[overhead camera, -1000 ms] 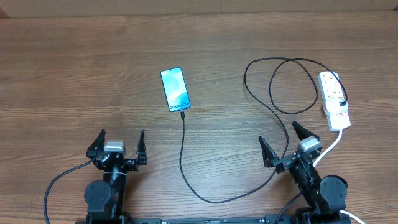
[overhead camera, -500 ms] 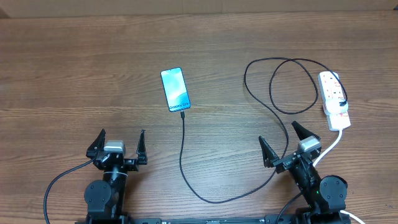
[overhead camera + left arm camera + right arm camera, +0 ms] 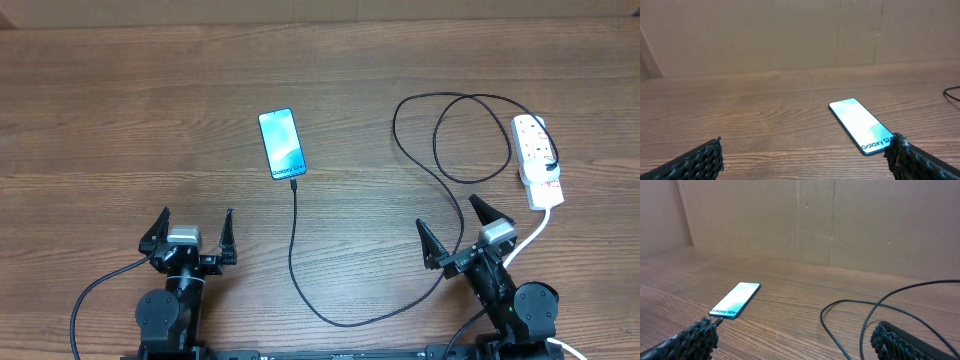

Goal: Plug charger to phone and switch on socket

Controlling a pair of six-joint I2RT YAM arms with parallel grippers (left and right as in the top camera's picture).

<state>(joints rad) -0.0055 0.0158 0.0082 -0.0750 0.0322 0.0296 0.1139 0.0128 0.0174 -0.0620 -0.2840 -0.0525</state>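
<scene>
Plainly my right gripper, jaws spread and empty, is the nearer one to the socket, which lies ahead-right, its long axis pointing away from me.

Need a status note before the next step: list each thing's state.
phone: lying flat, screen lit.
cable: lying in loops, tip at the phone's lower edge; cannot tell if seated.
power strip: cable plugged in; switch position too small to tell.
left gripper: open, empty.
right gripper: open, empty.
</scene>
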